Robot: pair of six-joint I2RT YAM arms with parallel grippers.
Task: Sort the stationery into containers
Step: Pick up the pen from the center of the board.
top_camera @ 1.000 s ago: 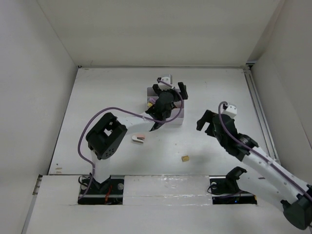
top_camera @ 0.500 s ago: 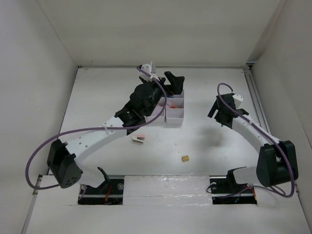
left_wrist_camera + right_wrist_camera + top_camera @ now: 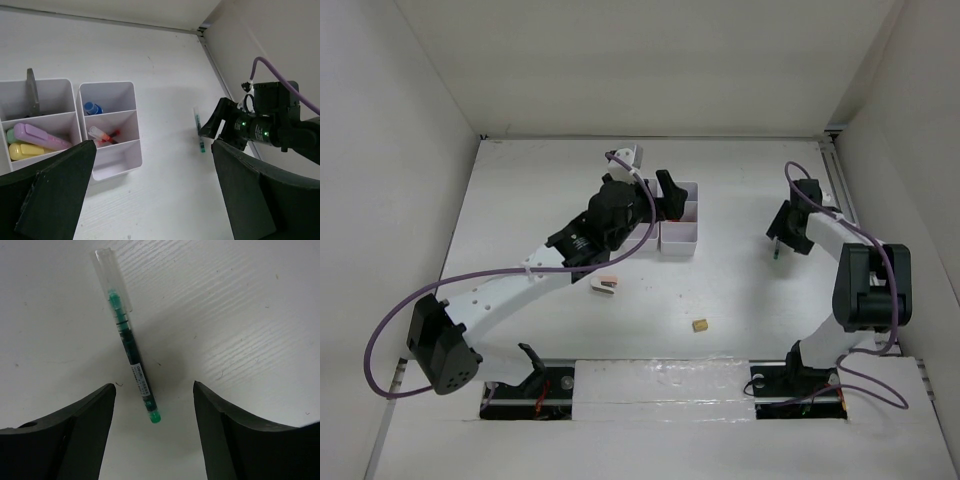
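Left white plastic organiser: grey scissors blade in the far compartment, pink and yellow highlighters in the middle. Right white plastic organiser: blue-capped glue bottle, red pens. Left hand: wide, holding nothing. Right hand: parted, astride the green clear-capped pen on the white counter, not touching it. Top view only: white-pink stapler, tan eraser cube.

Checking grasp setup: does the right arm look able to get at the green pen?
Probably yes. The right end effector hangs over the green pen, with its open fingers on either side of one end. Nothing covers the pen.
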